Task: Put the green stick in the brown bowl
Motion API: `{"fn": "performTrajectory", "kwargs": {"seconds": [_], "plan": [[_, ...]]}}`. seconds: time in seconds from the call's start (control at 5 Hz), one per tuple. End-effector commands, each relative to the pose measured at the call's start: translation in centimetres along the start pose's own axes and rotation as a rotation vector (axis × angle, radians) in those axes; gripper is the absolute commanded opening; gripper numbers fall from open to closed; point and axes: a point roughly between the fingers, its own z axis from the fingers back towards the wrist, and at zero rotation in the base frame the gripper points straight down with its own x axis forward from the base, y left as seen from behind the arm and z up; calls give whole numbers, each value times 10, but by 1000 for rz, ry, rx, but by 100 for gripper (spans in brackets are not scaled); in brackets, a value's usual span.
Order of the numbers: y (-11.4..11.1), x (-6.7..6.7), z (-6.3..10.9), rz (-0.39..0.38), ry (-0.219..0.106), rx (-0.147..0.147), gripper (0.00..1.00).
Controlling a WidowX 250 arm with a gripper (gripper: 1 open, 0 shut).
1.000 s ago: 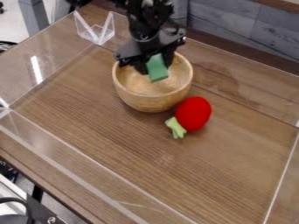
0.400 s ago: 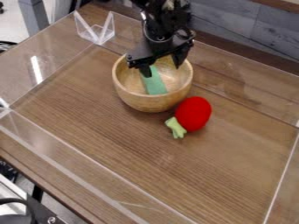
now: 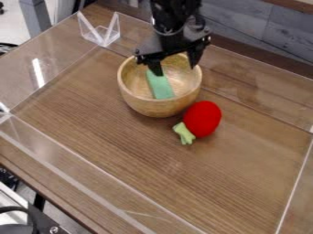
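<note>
We look down on a wooden table (image 3: 146, 183) walled by clear panels. The brown bowl (image 3: 156, 90) sits toward the far side, and the green stick (image 3: 159, 85) now lies inside it, slanted against the inner wall, its upper end near the far rim. A second ago the stick was pinched in the gripper (image 3: 175, 57) above the bowl; since then the jaws have spread wide and the stick has dropped free. The gripper hangs empty above the far rim of the bowl, its fingers (image 3: 196, 53) apart and clear of the stick, a little higher than it was a moment ago. We judge the task essentially done: the stick rests in the bowl, and only the arm's withdrawal remains. A red strawberry toy (image 3: 200, 119) lies just beside the bowl, untouched.
</note>
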Motion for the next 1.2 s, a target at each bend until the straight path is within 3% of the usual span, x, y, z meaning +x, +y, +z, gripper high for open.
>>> {"fn": "performTrajectory", "kwargs": {"seconds": [0.0, 0.2, 0.4, 0.6, 0.8, 1.0], "plan": [[-16, 27, 28, -3, -36, -57, 100], [-20, 42, 43, -11, -29, -75, 100], [-14, 50, 44, -21, -25, -69, 0], [-5, 59, 45, -38, -20, -62, 100], [9, 54, 38, -54, -14, -47, 0], [22, 50, 34, -77, -10, -39, 100]]}}
